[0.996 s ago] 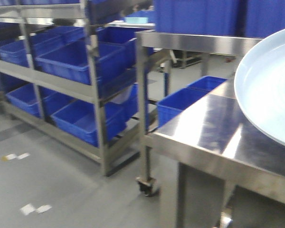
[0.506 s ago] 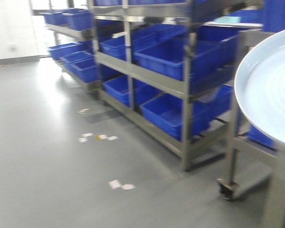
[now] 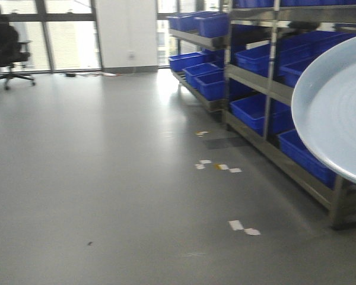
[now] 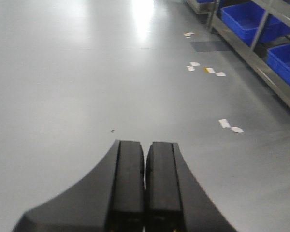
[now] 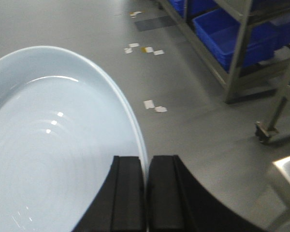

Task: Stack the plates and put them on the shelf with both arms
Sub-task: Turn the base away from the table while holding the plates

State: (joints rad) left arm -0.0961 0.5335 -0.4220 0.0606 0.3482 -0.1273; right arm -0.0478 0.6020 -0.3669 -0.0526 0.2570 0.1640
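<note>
A pale bluish-white plate [image 3: 338,119] fills the right edge of the front view, held up in the air. In the right wrist view the same plate [image 5: 48,154] spreads over the left half, and my right gripper [image 5: 146,166] is shut on its rim, one finger inside and one outside. Whether it is a single plate or a stack I cannot tell. My left gripper [image 4: 145,154] is shut with nothing between its fingers, hanging over bare grey floor. Steel shelves [image 3: 267,89] run along the right side.
Blue plastic bins [image 3: 252,110] fill the shelf levels. White tape scraps [image 3: 243,228] lie on the grey floor. A black office chair [image 3: 6,44] stands by the windows at far left. A castor wheel [image 5: 266,130] and a steel table corner [image 5: 287,169] are at my right.
The whole view has swung left: the steel table and nearby shelf have slid off to the right, and open floor, windows and a chair have come in. The plate stays at the same spot in frame.
</note>
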